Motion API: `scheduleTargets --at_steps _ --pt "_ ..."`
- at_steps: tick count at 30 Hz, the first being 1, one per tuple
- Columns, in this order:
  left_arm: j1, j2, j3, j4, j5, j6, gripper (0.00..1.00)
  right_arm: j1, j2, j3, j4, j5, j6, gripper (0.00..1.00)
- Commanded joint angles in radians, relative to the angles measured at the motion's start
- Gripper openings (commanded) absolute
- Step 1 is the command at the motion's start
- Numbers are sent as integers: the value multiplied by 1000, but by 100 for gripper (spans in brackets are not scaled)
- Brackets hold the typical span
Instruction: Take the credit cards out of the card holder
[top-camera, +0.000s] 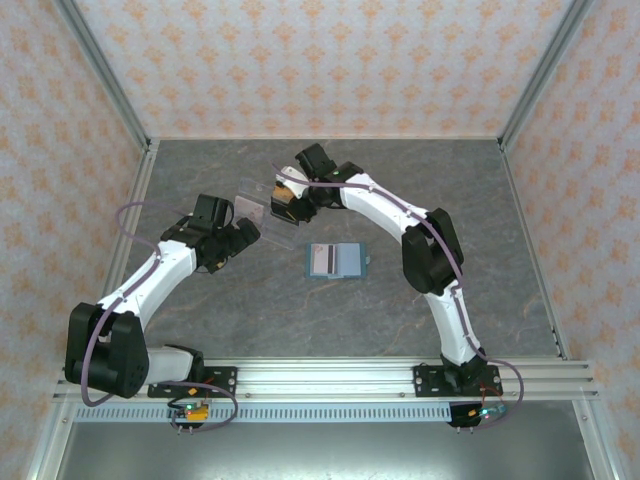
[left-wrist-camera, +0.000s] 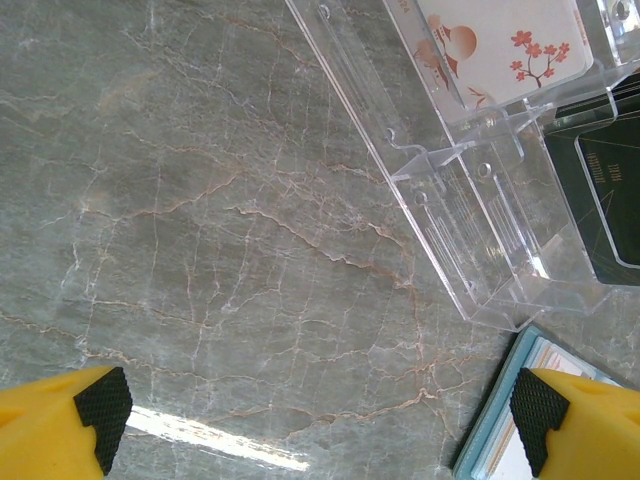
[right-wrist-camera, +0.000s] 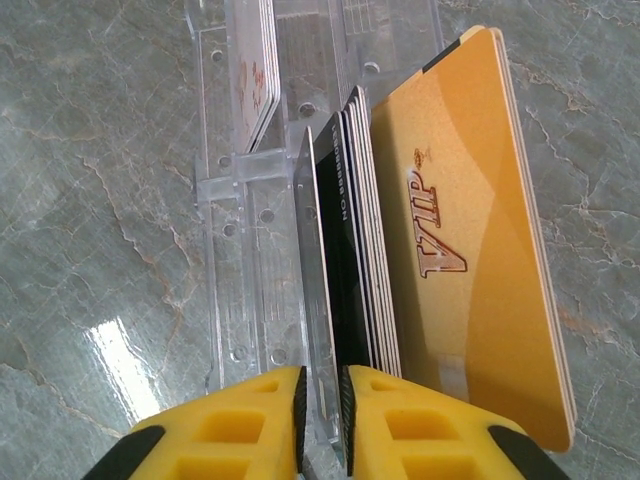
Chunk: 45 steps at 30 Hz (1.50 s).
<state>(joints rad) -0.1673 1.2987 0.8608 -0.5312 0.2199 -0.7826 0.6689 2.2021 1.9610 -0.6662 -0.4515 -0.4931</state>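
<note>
Over the clear tray (right-wrist-camera: 225, 200), my right tool (right-wrist-camera: 323, 400) straddles a grey card (right-wrist-camera: 310, 260), grip uncertain; lifting could drag it out. Meanwhile my left tool (left-wrist-camera: 320, 410) gapes wide; the card holder (top-camera: 337, 260) lies open on the worktop (top-camera: 470, 300).

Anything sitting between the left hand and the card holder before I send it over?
Nothing visible does. Only bare table lies between the open left hand and the card holder. The clear tray lies farther out, off that line.
</note>
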Motion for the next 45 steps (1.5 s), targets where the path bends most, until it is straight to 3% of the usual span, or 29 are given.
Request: scheduleTargets --at_steps 1,8,14,20,24,27,34,39,45 --pt "11 5 -6 -6 -6 23 100 3 -15 52 -35 8 37 23" --pt "11 -9 -2 -9 15 34 100 3 -176 -14 -21 43 218 44" --pt "7 -5 -5 40 81 55 100 -16 -407 -278 67 173 505 54" --pt "-27 7 26 63 98 69 100 -59 -588 -595 131 175 809 62" --pt "-75 37 64 70 101 76 100 -72 -598 -722 131 130 940 61" --pt "-130 69 96 70 72 81 100 -77 -576 -801 220 24 1025 57" --pt "-231 158 139 118 55 48 99 -78 -474 -817 325 -58 1099 43" --pt "-280 221 162 155 78 32 88 -92 -397 -806 343 -78 1109 31" --pt "-319 299 197 182 101 16 66 -112 -347 -824 384 -87 1113 23"
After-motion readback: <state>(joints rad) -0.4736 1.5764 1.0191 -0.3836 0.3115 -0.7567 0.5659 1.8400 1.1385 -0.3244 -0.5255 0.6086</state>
